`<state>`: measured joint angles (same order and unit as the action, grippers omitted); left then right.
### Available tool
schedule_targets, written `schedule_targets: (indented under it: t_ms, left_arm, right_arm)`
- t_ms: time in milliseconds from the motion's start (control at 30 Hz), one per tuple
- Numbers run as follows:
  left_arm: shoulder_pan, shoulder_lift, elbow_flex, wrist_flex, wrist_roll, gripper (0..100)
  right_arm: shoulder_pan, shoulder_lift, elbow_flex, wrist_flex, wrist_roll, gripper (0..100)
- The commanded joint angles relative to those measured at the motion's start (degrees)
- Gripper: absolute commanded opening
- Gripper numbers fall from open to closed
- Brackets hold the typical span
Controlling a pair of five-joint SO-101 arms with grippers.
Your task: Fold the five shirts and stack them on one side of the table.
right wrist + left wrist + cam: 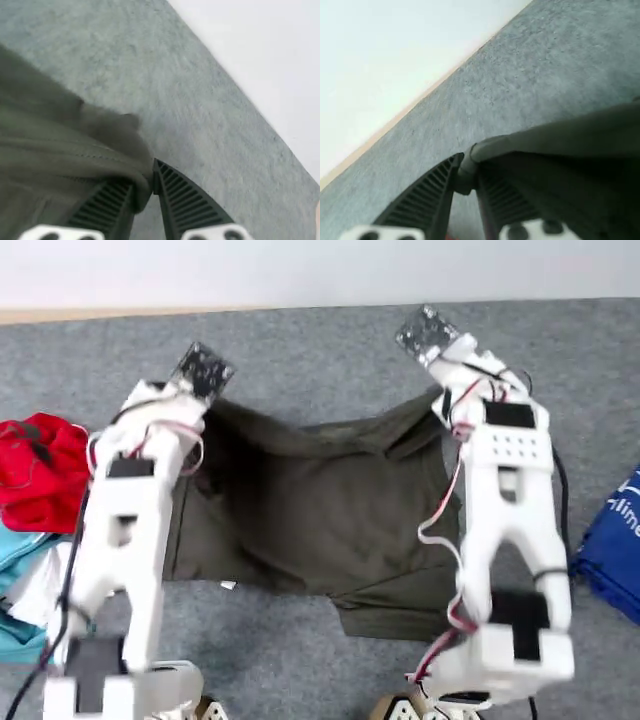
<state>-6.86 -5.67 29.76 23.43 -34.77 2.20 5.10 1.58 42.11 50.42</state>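
An olive green shirt (320,510) lies spread across the middle of the grey table, its far edge lifted at both ends. My left gripper (466,176) is shut on the shirt's far left corner (485,147), near the left arm's wrist (195,390) in the high view. My right gripper (145,187) is shut on the far right corner of the olive shirt (100,150), under the right arm's wrist (450,370). A red shirt (40,470) and a teal and white shirt (25,580) lie heaped at the left edge. A blue shirt (615,540) lies at the right edge.
The grey felt table top (320,350) runs back to a pale wall (300,270). Both arm bases (130,680) stand at the near edge. Open felt lies beyond the olive shirt.
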Motion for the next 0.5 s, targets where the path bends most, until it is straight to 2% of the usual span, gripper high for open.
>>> schedule_targets:
  t_ms: [0,233,467]
  left_arm:
    - [-0.7,10.64,-14.99,-1.14,-0.62,0]
    - [-0.26,27.43,-38.73,1.93,-0.62,0]
    - [-0.53,44.22,-60.62,2.2,-0.88,0]
  right_arm:
    - [-0.22,7.52,-14.42,-1.19,-0.7,1.1]
    - [0.22,23.69,-39.47,-1.1,-0.35,1.1]
    - [0.57,40.57,-61.27,-1.19,5.54,1.1]
